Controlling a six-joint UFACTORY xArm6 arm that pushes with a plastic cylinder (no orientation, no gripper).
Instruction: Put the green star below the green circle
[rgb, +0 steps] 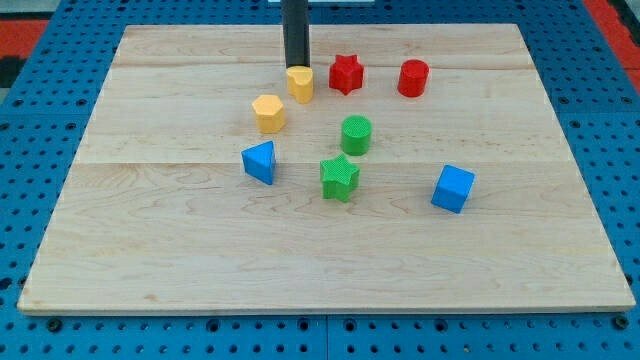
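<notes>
The green star (340, 178) lies on the wooden board (200, 250) near the middle. The green circle (356, 134) stands just above it and slightly to the view's right, with a small gap between them. My tip (296, 66) is at the view's top, right behind a yellow block (300, 83) and touching or almost touching it. The tip is well above and left of both green blocks.
A yellow hexagon (268, 113) sits left of the green circle. A blue triangle (260, 162) lies left of the star. A red star (346, 74) and a red cylinder (412, 77) are at the top. A blue cube (452, 188) is at the right.
</notes>
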